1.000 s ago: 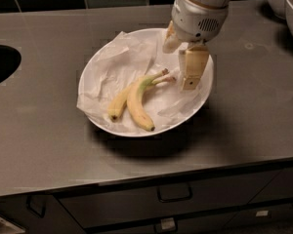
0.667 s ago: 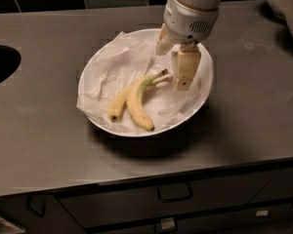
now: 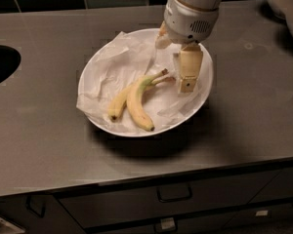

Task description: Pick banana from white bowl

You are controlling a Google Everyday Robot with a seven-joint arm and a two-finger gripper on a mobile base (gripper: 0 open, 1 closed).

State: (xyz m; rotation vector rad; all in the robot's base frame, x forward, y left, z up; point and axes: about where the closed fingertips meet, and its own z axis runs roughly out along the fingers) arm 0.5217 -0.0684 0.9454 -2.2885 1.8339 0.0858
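Observation:
The white bowl [image 3: 92, 117], wide and shallow with a crumpled white paper liner [image 3: 115, 62], sits mid-counter. In it lies the banana [image 3: 136, 104], thick and curved, with a greenish neck and its stem pointing up-right. A slimmer, paler banana [image 3: 117, 105] lies against its left side. My gripper [image 3: 173, 66] hangs over the bowl's right half, just right of the banana stems. It is open and empty. One tan finger [image 3: 189, 72] points down beside the stems, and the other is partly hidden under the white wrist.
A dark round sink opening [image 3: 0, 62] is at the counter's left edge. A white object [image 3: 288, 4] stands at the far right back. Drawers with handles [image 3: 175, 194] run below the counter's front edge. Dark tiles line the back wall.
My gripper has barely moved over the bowl, still just right of the banana stems. The bananas and bowl have not moved.

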